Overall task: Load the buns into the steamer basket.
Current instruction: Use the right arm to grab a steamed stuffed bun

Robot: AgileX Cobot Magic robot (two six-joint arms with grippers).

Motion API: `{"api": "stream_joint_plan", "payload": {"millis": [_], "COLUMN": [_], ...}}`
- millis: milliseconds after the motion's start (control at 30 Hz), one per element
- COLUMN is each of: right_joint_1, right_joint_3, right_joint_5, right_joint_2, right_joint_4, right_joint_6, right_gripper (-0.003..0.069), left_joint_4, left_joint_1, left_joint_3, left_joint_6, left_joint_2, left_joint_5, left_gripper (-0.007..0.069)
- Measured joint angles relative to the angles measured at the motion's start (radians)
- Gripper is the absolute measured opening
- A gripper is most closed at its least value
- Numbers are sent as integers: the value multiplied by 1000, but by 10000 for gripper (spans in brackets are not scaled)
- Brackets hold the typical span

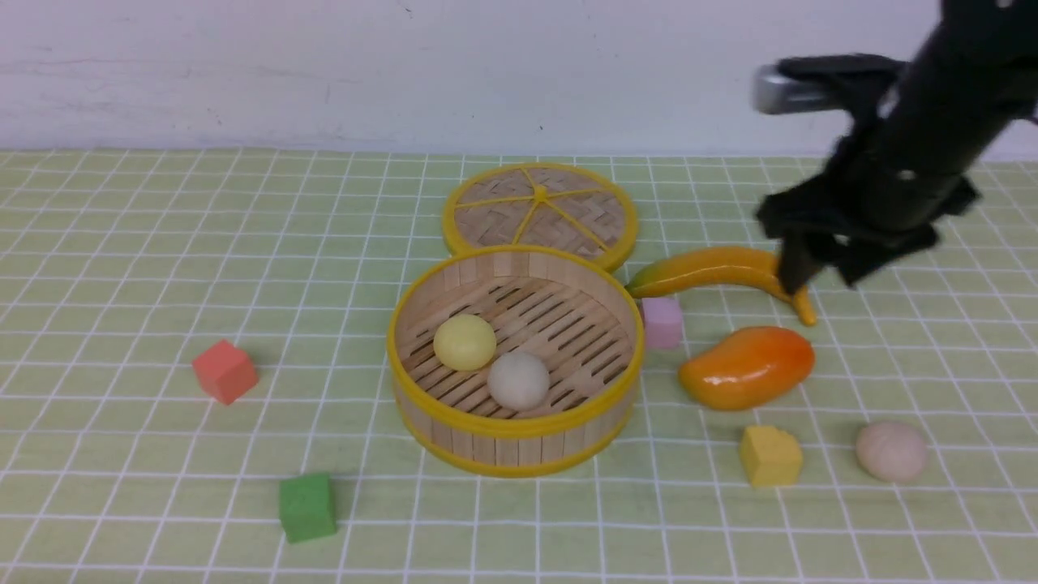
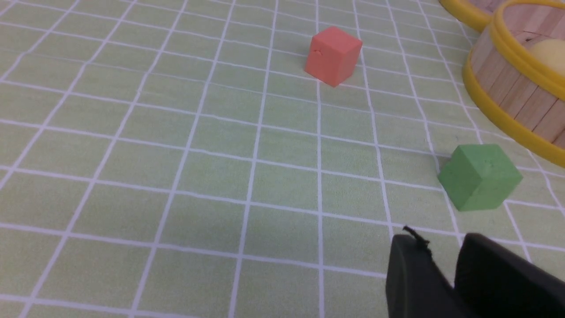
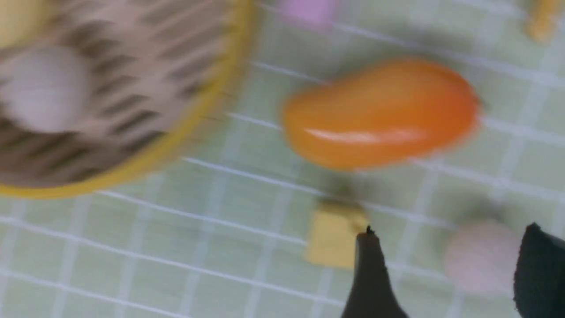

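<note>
Above the desk (image 1: 122, 268), hanging with right fingers (image 3: 371, 282) wide apart, gripping nothing. Risking clipping the yellow cube (image 1: 769, 456), reaching for the last bun (image 1: 891, 450).

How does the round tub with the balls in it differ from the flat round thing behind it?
The steamer basket has an upright wooden-strip wall and slatted floor; the lid lies flat, woven, with yellow spokes. The basket holds a pale yellow bun and an off-white bun; the lid holds nothing. Both are round with yellow rims.
</note>
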Motion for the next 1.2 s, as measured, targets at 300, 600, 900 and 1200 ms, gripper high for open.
{"api": "stream_joint_plan", "payload": {"millis": [300,600,900,1200], "right_joint_1": [-106,-153,-155,-156], "right_joint_3": [312,394,396,396], "right_joint_5": [-173,-349,-367,-364], "right_joint_2": [7,9,18,73], "right_joint_4": [-47,-69,-55,-43], "right_joint_6": [132,174,180,200], "right_gripper": [424,409,285,234], "left_joint_4": [0,0,0,0], "left_joint_1": [0,0,0,0], "left_joint_3": [0,0,0,0], "left_joint_6": [0,0,0,0], "left_joint_2": [0,0,0,0], "left_joint_5": [0,0,0,0], "left_gripper": [155,155,165,171]}}
